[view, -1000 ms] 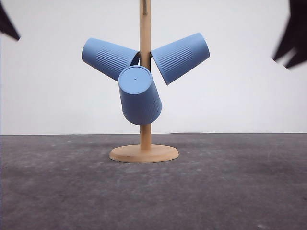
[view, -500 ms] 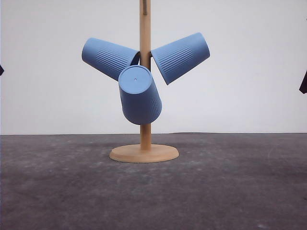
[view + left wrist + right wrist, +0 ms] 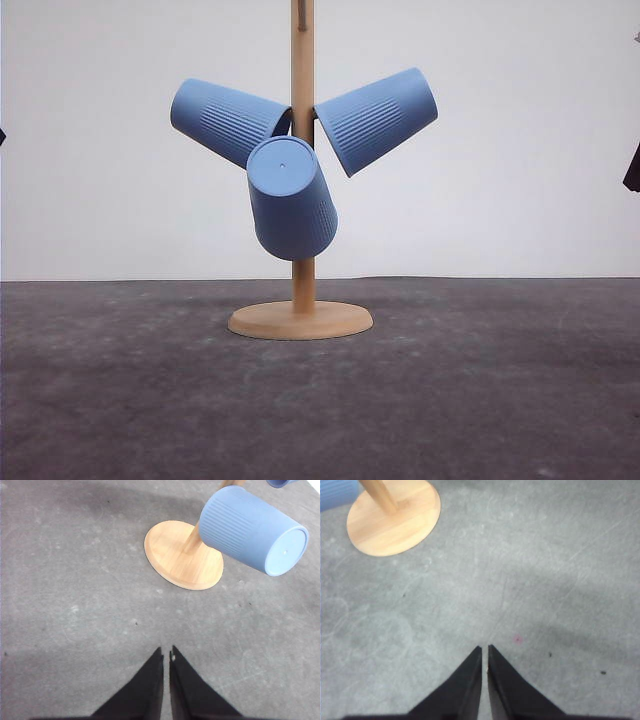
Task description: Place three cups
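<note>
All three cups hang on the wooden rack (image 3: 302, 150) at the middle of the grey desk (image 3: 480, 400), each slipped mouth-first over a peg. The left cup (image 3: 228, 120) slants up and away to my left, the right cup (image 3: 378, 118) slants up to my right, and the front cup (image 3: 290, 198) hangs lower, its flat base tipped toward the front camera. None of them touches the desk or the round base (image 3: 300, 320) of the rack.

My left claw (image 3: 166, 656) has its fingers pressed together with nothing between them, hanging over bare desk, near the base of the rack. My right claw (image 3: 485, 652) is the same: fingers together, empty, over bare desk, apart from the base.

I judge the placing done: three cups hung and no cup waiting on the desk. What is left, as I read it, is only to keep both arms clear of the rack.
</note>
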Robot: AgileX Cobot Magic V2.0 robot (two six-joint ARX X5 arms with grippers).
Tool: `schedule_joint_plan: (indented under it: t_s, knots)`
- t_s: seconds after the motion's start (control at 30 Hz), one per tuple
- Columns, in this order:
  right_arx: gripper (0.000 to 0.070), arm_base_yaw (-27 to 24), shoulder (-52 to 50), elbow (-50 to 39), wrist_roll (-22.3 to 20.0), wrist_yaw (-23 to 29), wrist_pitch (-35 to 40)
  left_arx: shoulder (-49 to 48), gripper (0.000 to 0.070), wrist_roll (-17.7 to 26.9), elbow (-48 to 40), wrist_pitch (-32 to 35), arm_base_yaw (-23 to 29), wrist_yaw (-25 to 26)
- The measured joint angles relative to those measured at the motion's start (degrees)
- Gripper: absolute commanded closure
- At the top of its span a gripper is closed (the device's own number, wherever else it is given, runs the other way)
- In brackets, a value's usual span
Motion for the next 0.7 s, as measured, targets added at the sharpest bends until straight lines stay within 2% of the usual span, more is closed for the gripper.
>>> schedule_joint_plan:
  t_s: [0.03,0.1,0.23,0.3,0.47,0.57,0.7]
  knots:
    - [0.0684,0.0,0.0,0.0,0.0,0.0,0.21,-0.26,0.07,0.16,-0.23,0.55,0.1,-0.19]
    - [0.0684,0.0,0.0,0.0,0.0,0.0,0.22,-2.93,0.07,0.79,-3.65,6.01,0.77,-0.91]
    - [0.0684,0.0,0.0,0.0,0.0,-0.02,0.25,-14.51,0.07,1.44,-18.6,21.34,1.7,-4.09]
    - [0.0684,0.0,0.0,0.0,0.0,0.0,0.23,-21.02,0.07,1.52,-24.92,24.55,2.18,-6.45]
    - [0.0684,0.0,0.0,0.0,0.0,-0.02,0.27,-36.33,0.07,1.66,-32.57,20.54,3.77,-15.43]
    - [0.0684,0.0,0.0,0.0,0.0,-0.02,0.38,-38.54,0.07,1.66,-33.14,19.28,4.15,-19.29]
    - [0.0684,0.0,-0.02,0.0,0.0,-0.02,0.41,-38.61,0.07,1.64,-33.14,18.64,4.21,-19.97]
